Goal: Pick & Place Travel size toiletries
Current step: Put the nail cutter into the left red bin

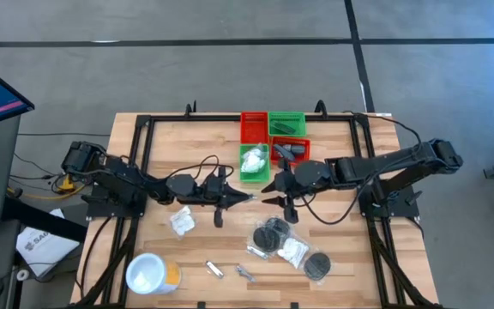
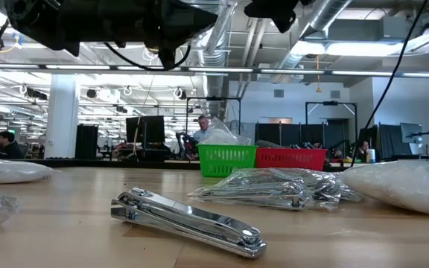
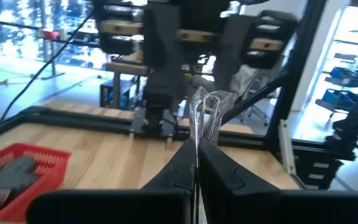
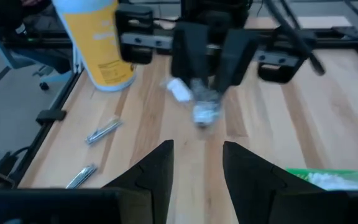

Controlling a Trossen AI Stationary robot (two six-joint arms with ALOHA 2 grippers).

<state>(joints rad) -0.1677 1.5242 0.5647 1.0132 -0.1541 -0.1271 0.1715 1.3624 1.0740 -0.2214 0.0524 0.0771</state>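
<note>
My left gripper (image 1: pixel 247 198) hangs over the table's middle, level and pointing toward the right edge. It is shut on a small clear-wrapped sachet (image 3: pixel 207 112), which also shows in the right wrist view as the sachet (image 4: pixel 202 107). My right gripper (image 4: pixel 197 165) faces it from the right, open, with nothing between its fingers, beside the bins (image 1: pixel 271 184). On the table lie a white packet (image 1: pixel 182 221), black discs (image 1: pixel 273 233), another white packet (image 1: pixel 293 251), a further disc (image 1: pixel 318 264) and two small silver items (image 1: pixel 215 269). My left gripper pinches the sachet's clear wrap at its near edge (image 3: pixel 199 135) between its two fingertips. The fingers come level from the table's left. The sachet sticks out past the fingertips and droops a little (image 4: pixel 204 115), lifted clear of the table.
Red and green bins (image 1: pixel 254 127) (image 1: pixel 286 124) (image 1: pixel 253 163) (image 1: pixel 290 152) stand at the far middle, one green bin holding white packets. A white tub with an orange side (image 1: pixel 150 275) stands at the near left. Black frame rails (image 1: pixel 135 154) border the tabletop.
</note>
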